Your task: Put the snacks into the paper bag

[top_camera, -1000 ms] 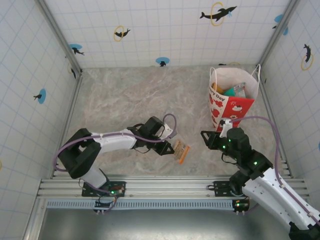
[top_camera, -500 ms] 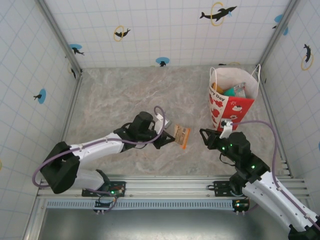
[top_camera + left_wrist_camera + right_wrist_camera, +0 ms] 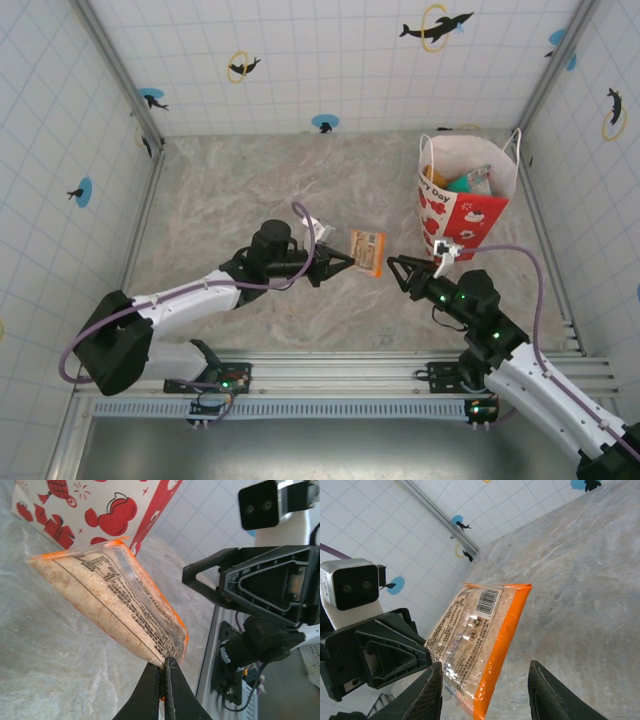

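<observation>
Pinching one sealed end of the clear orange-brown wrapped bar (image 3: 110,600) in the left gripper (image 3: 164,672), jaws pressed together on the film. Holds it tilted above the marble table (image 3: 250,190), printed side towards the right gripper (image 3: 393,266). Waits there with fingers parted, just beside the bar's free end, apart from it. Stands upright far right: the paper bag (image 3: 470,215), packets inside.

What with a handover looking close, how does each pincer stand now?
Left pincer: shut on the orange-edged snack bar.
Right pincer: open, holding nothing.
</observation>
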